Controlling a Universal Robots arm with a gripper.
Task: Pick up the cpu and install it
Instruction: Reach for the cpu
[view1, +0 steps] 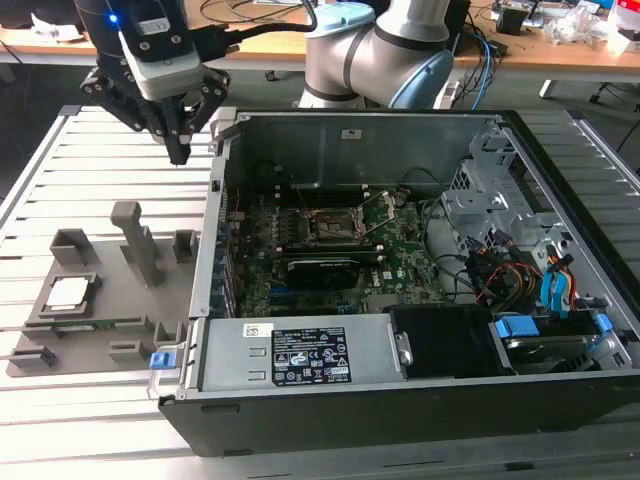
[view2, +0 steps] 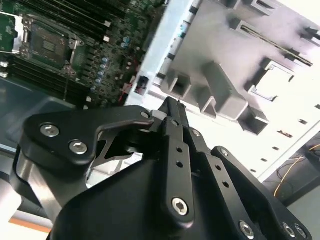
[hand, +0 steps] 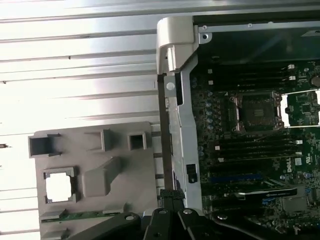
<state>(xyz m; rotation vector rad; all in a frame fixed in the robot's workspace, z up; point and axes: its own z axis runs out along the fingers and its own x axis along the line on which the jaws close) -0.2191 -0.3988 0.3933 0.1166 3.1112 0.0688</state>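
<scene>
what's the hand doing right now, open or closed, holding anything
hand: closed, holding nothing; the cpu lies on the grey holder.

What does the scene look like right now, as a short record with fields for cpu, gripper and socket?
cpu: lying in the grey holder tray, on the exterior view's left, untouched
gripper: shut, empty, in the air between tray and computer case
socket: on the motherboard inside the case, frame open
task state: cpu not yet picked up

End effector (hand: 170, 194) partly out of first wrist view
</scene>
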